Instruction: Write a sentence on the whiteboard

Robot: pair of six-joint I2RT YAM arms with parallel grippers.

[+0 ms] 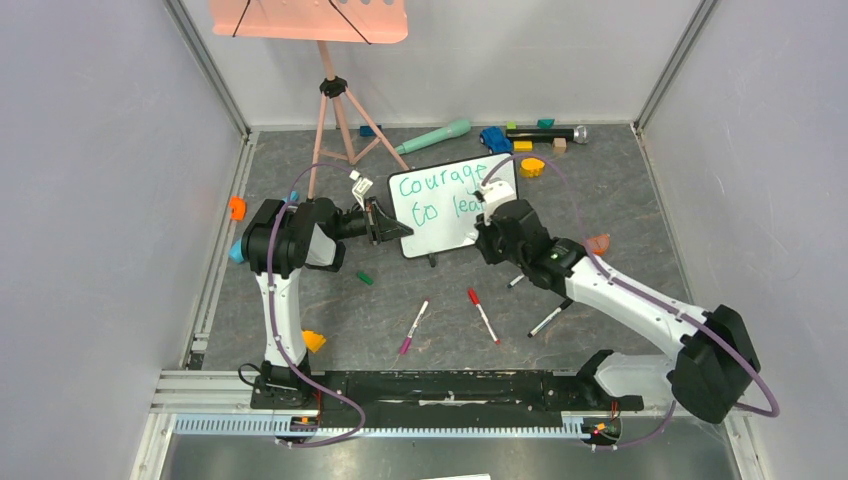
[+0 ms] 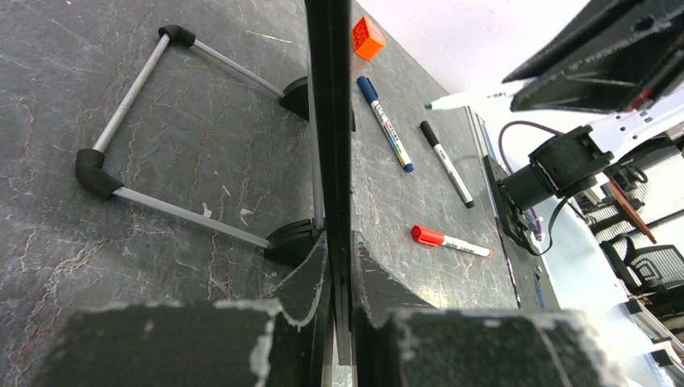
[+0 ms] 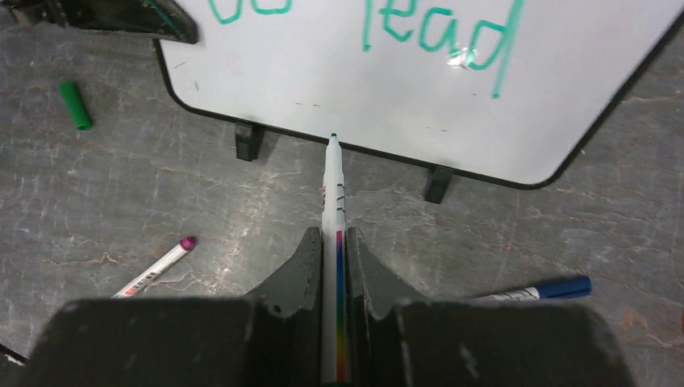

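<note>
Top external: the whiteboard (image 1: 445,232) stands on its feet at the middle of the table (image 1: 620,190), long axis running left to right, teal sentence (image 1: 437,186) facing the near edge; the left gripper (image 2: 339,250) is pinched tight on its left edge. The right gripper (image 3: 334,242) is clamped on a marker (image 3: 331,185), tip pointing at the board's lower rim, not touching.

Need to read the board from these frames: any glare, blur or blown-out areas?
Right wrist: small glare spot on the sentence, letters otherwise crisp on the whiteboard; right claw holding the marker soft up close. Left wrist: top right blown out white. Top external: evenly lit, sharp.
</note>
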